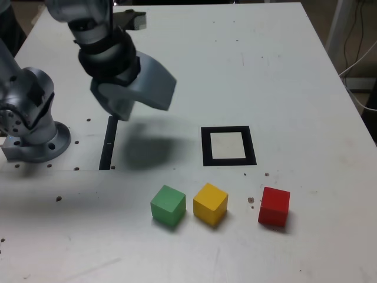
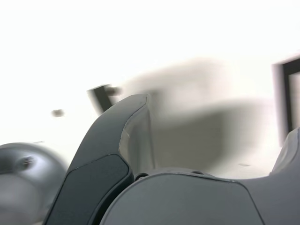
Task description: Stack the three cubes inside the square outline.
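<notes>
white table [image 1: 294, 71] takes up nearly the whole exterior view, edges visible at the far side and the exterior view's right, lots of bare room around everything. arm base [image 1: 29, 130] sits at the exterior view's left, arm reaching over with the gripper [image 1: 138, 97] hanging above the table, jaws spread wide, nothing in them; wrist view is blurred but shows the same wide gap, gripper [image 2: 211, 140]. thin black strip [image 1: 108, 144] lies just under the gripper, not part of the job. square outline [image 1: 203, 147] sits mid-table, white centre empty, nothing stacked yet. three cubes in a loose row nearer the camera, well apart from the gripper: green cube [image 1: 168, 204], yellow cube [image 1: 210, 203] just beside it, red cube [image 1: 274, 206] further to the exterior view's right with a clear gap. cubes look light, stiff, matte, probably not slippery; best taken across two opposite flat faces from above. green and yellow sit close, so a jaw may nudge the neighbour; red has the most free room.
</notes>
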